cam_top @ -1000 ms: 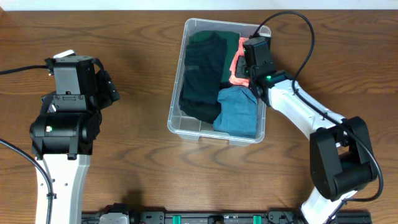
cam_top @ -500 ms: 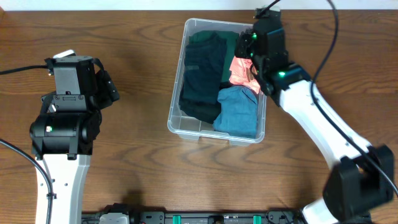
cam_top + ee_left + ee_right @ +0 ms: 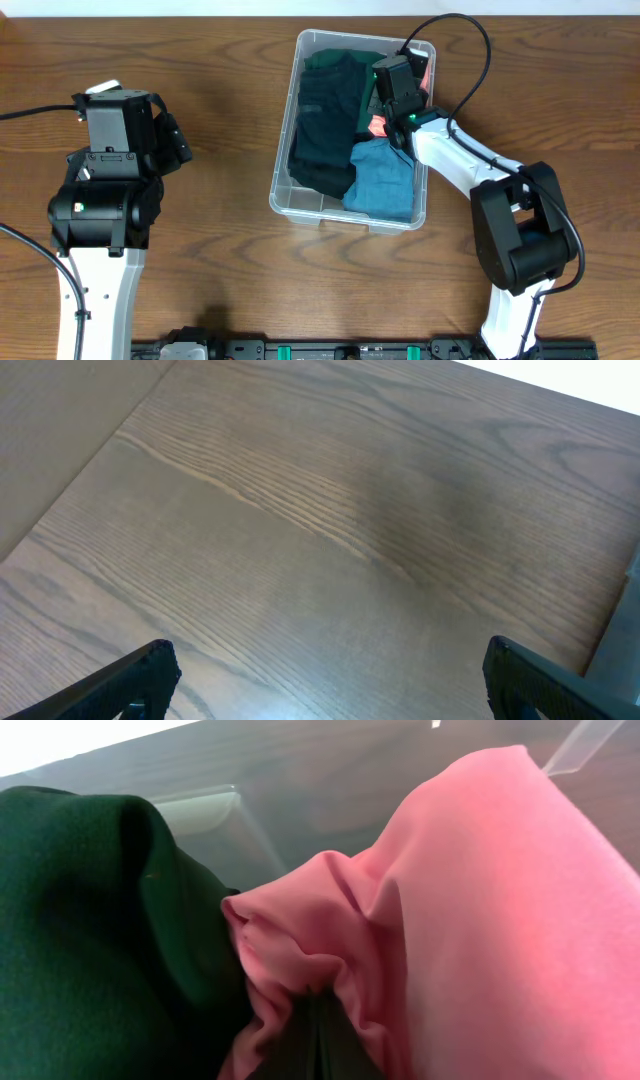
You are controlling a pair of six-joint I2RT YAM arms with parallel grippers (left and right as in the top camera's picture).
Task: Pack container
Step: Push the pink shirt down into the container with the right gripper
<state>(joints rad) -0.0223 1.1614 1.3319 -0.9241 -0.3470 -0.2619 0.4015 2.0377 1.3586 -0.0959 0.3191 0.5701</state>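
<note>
Moved: right arm (image 3: 455, 155) brought back down into container (image 3: 282, 165) from above its far right corner; left arm (image 3: 100, 210) unchanged.
Right fingers (image 3: 312, 1038): closed on a fold of pink cloth (image 3: 470, 900), just beside green cloth (image 3: 90, 920).
Left fingers (image 3: 172, 143): spread wide above worktop (image 3: 230, 100), well apart from container.
Container: set on worktop between the arms, nearer the right one; dark cloth (image 3: 320, 130) and blue cloth (image 3: 382, 180) also inside.

Overhead looks straight down; left wrist views table (image 3: 300, 510) obliquely, right wrist close-up inside the container (image 3: 205, 812).
</note>
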